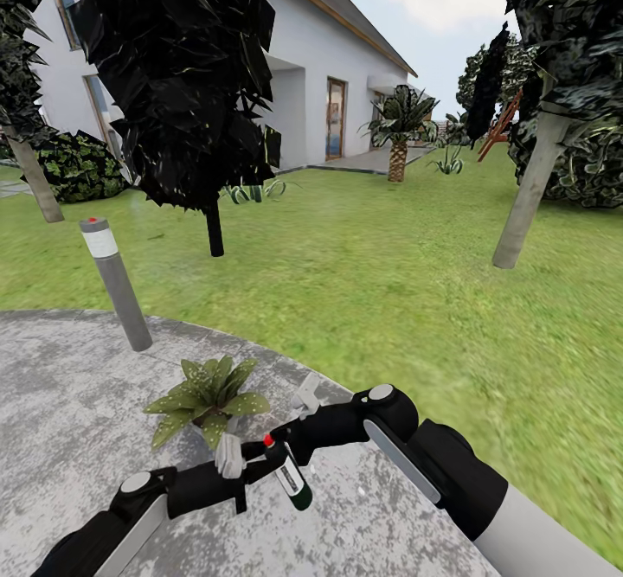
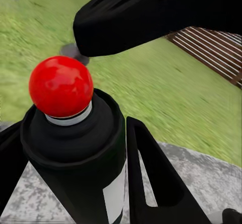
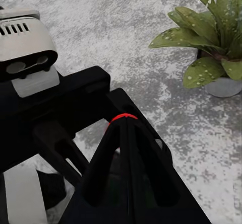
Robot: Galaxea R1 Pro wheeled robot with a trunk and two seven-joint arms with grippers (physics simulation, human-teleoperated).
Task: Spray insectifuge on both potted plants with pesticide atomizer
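While both arms reach in from the bottom of the head view, the left gripper clamps the atomizer at lower centre, red tip up. The right gripper sits closed just above that tip, its fingers pressed together. The speckled plant stands just beyond on the paving, left of centre.

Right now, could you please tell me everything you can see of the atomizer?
The atomizer is a slim dark bottle with a white label band and a round red tip on a white collar. It looks like glossy plastic. It is held tilted above the grey paving, near the speckled plant, with the left gripper closed on its body and the right gripper at its tip.
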